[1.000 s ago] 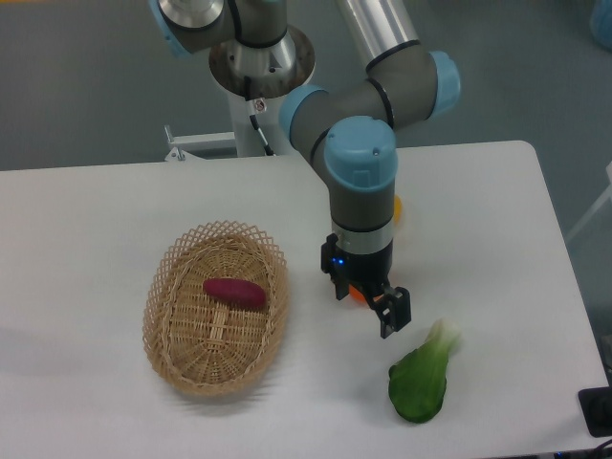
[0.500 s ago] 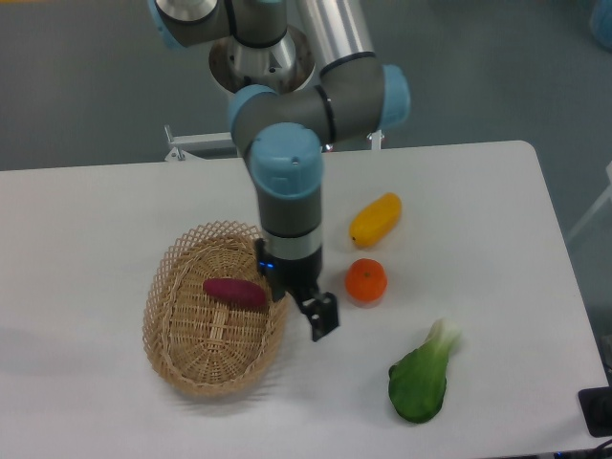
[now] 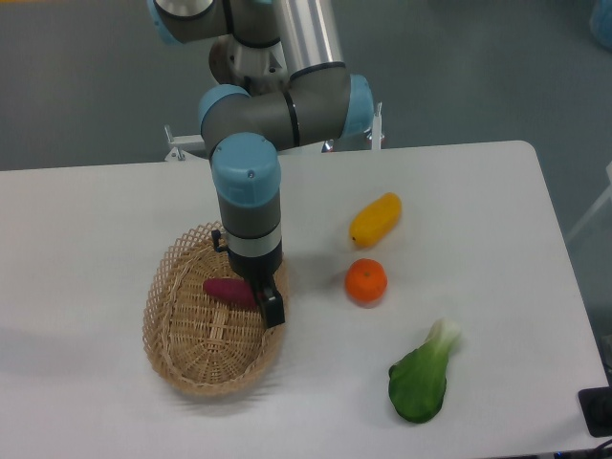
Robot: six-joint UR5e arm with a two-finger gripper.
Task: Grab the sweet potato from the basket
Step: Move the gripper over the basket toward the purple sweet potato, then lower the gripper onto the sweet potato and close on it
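You have the gripper (image 3: 265,304) over the oval tan wicker basket (image 3: 182,339) on the table's left; small reddish-purple sweet potato (image 3: 226,290) lies inside, not lifted yet. Jaws open/closed: open. Grasp & lift remain.

On the white tabletop (image 3: 497,182) lie three things — a yellow-orange oblong fruit (image 3: 375,219), a round orange (image 3: 365,282) just below it, and a leafy green vegetable (image 3: 421,379) nearer the front edge, apart from both.
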